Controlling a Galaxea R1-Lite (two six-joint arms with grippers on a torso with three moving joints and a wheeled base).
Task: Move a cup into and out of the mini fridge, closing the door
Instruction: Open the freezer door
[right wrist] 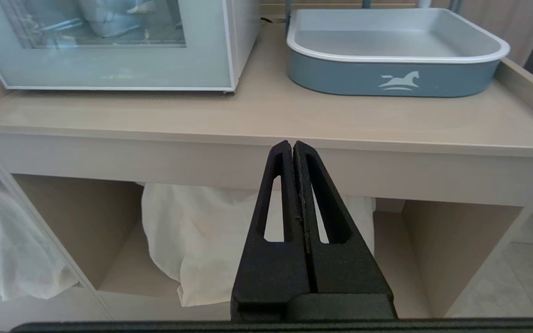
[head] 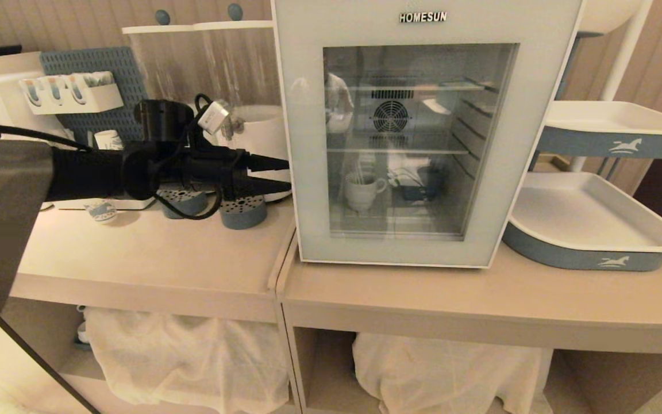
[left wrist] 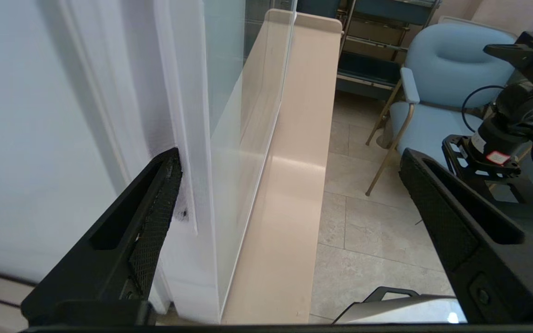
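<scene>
Overhead, the left gripper (head: 285, 174) reaches the left edge of the mini fridge (head: 426, 138), fingers spread; the cup (head: 362, 190) sits beyond its tips, behind the closed door (head: 308, 172). Left wrist: one fingertip (left wrist: 170, 180) touches the fridge side, the other well clear. Right wrist: the right gripper (right wrist: 293, 148) is pressed together below the counter (right wrist: 266, 120).

A dim, warm amber cast is seen in the head view, where the glass of the door (head: 420, 141) is veiled by pale reflections. The wrist views are lit brighter and cooler, and a soft sheen is thrown along the desk (left wrist: 289, 185). Straight edges are bowed toward the frame borders.
</scene>
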